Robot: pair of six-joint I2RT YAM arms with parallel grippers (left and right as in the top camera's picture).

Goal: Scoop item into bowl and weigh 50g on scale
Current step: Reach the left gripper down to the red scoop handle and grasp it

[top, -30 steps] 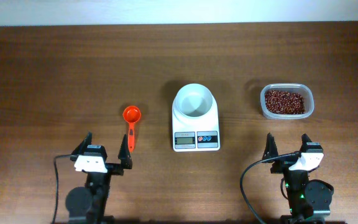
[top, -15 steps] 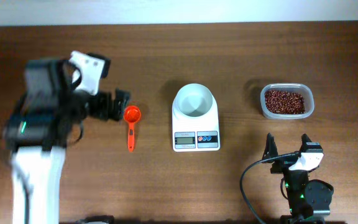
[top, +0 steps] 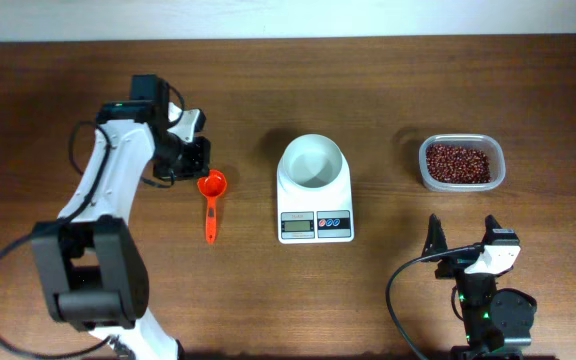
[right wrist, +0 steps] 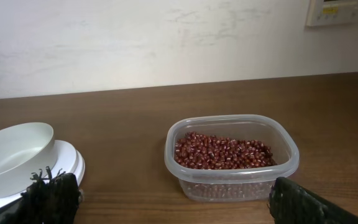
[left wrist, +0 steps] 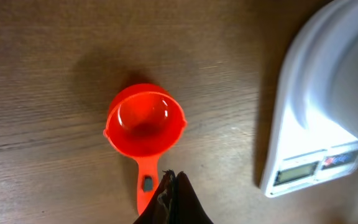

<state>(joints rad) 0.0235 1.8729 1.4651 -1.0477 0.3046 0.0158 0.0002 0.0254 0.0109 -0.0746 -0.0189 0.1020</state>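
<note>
1. wooden table (top: 368, 80): its far edge runs along the top of the overhead view. bare wood lies between scoop and scale, between scale and tub, and across the near strip.
2. left gripper (top: 198, 162): hangs just beside the cup of the orange scoop (top: 210, 205). in the wrist view its fingers are pressed together with no gap, their tips over the handle.
3. right gripper (top: 462, 235): sits near the front edge with its fingers spread wide, holding nothing.
4. beans (top: 458, 163): small, dark red-brown and oval. they are heaped in the clear tub (top: 423, 165) at the right, well apart from the scale.
5. white bowl (top: 314, 162): smooth and round, it sits on the back of the scale (top: 315, 226), at centre. nothing lies in it.
</note>
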